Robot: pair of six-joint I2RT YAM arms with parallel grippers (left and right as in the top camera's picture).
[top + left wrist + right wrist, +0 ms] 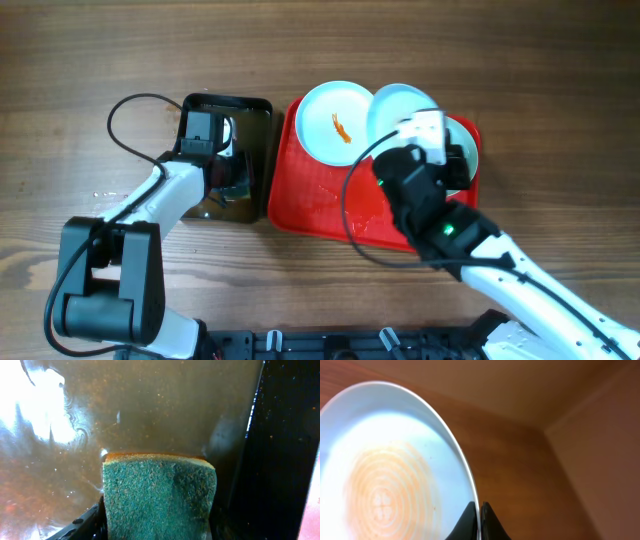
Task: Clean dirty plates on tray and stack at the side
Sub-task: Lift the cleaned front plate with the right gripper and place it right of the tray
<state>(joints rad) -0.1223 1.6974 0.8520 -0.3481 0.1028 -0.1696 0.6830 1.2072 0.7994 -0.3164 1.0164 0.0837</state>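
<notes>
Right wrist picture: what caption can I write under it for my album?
The right gripper, shut tight, pinches a round white plate by its rim.

Both arms have smooth white shells between chunky black joints. The left arm (pixel 150 205) has a boxy black base (pixel 105 285) and a thin black cable (pixel 125 105) looping off near its wrist. The right arm (pixel 520 280) shows small green lights (pixel 448 231), a second cable (pixel 350 200) and a white camera housing (pixel 425 128), and the right gripper (pixel 479 506) ends in two slim black tapering fingers.
</notes>
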